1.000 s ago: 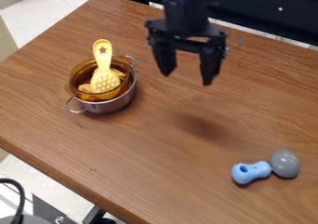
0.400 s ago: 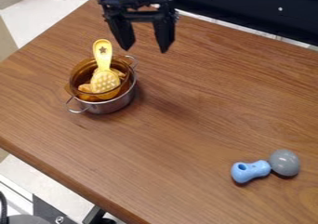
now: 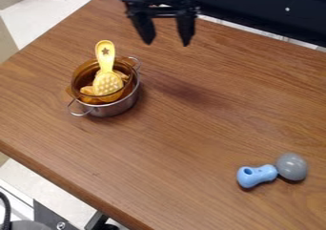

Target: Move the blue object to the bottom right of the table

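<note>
My gripper [image 3: 167, 41] hangs above the far part of the table [image 3: 172, 186], near the top edge of the view, with its two fingers spread and nothing between them. The blue object [image 3: 254, 176], a light blue piece with a hole in its rounded end, lies at the lower right of the view. A rounded grey part [image 3: 292, 167] touches its right end. The gripper is well up and to the left of both.
A metal pot [image 3: 113, 108] stands at the left of the table, with an amber bowl [image 3: 85, 74] inside it. A yellow slotted utensil [image 3: 107, 76] leans in the bowl over orange-brown pieces. A dark rail runs behind the table's far edge.
Across the earlier frames the gripper moved left and toward the far edge, then slightly back to the right. It stays open; the blue object has not moved.
</note>
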You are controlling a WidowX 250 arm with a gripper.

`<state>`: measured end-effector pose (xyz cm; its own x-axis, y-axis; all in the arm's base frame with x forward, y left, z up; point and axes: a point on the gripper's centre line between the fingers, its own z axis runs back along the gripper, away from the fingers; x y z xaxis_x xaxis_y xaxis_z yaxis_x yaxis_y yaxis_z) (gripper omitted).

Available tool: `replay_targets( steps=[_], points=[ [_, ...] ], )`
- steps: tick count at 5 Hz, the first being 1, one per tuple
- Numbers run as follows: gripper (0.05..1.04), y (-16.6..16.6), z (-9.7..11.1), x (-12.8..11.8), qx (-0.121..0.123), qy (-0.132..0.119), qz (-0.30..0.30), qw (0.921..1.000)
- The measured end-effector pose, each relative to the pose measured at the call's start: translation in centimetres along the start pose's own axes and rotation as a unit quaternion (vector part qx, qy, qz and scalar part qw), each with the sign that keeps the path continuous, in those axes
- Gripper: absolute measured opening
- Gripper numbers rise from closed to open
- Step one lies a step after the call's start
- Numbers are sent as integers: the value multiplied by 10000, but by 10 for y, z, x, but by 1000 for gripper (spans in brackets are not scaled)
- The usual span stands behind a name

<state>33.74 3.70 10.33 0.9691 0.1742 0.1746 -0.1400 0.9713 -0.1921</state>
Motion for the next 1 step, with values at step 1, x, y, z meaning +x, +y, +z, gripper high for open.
replay_targets(
  steps=[1],
  points=[
    [1000,-5,-14,21,61,-78,102,9999]
  ],
)
